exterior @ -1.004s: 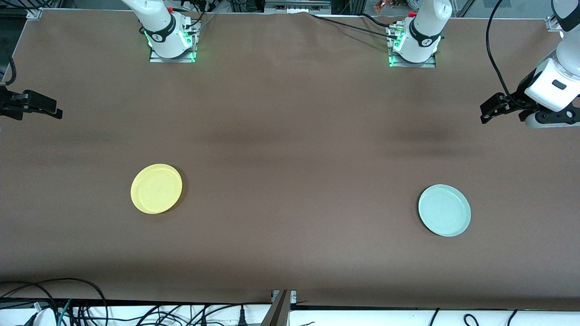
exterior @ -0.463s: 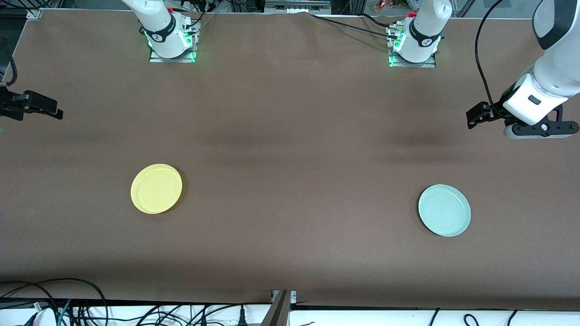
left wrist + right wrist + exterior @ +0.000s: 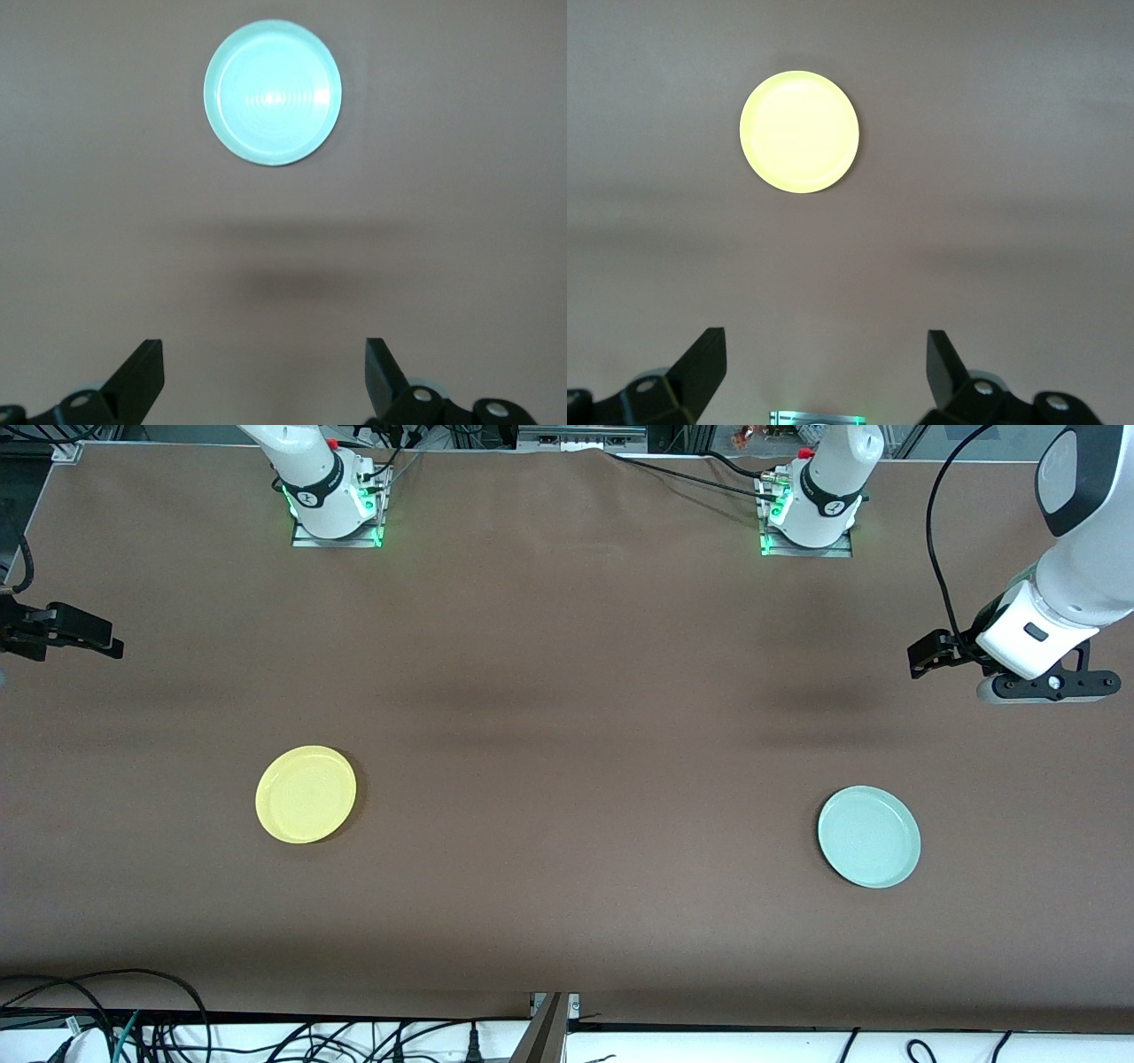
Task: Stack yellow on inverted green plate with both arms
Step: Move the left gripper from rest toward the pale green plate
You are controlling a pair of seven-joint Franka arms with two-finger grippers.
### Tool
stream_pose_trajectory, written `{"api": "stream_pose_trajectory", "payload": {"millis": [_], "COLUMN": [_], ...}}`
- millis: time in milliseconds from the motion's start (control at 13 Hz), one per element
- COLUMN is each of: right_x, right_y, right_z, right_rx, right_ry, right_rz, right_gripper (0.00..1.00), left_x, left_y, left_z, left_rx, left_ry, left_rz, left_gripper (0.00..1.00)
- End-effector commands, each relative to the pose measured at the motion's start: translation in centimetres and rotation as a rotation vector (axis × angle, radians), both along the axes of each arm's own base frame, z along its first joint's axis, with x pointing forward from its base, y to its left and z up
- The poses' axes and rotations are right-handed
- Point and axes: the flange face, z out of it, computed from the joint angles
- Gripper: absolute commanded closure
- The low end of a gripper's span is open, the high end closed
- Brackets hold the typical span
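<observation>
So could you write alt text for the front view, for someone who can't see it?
A brown table holds a yellow plate toward the right arm's end and a pale green plate, rim up, toward the left arm's end. The left gripper hangs open above the table's edge at its end, and the right gripper likewise at the other; neither touches a plate.

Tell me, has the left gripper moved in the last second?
Yes. The left gripper has shifted toward the table's middle and lower in the front view, closer to the green plate, which lies unmoved.

Front camera high, faces robots; wrist cameras look down, each sharing one plate.
</observation>
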Motion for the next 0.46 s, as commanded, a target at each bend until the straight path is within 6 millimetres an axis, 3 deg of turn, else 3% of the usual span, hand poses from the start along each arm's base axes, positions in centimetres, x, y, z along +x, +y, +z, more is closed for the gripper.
{"api": "stream_pose_trajectory", "payload": {"millis": [0, 386], "right_x": [0.4, 0.4], "right_y": [0.0, 0.0], "right_z": [0.5, 0.6], "right_rx": [0.0, 0.001], "right_ry": [-0.008, -0.01], "right_rz": [0.013, 0.011], "right_gripper": [0.0, 0.0], "left_x": [0.5, 0.5], "left_y": [1.4, 1.3], "left_z": [-0.8, -2.1], "left_rx": [-0.018, -0.016], "left_ry": [0.037, 0.059], "left_rz": [0.013, 0.021], "left_gripper": [0.0, 0.0]}}
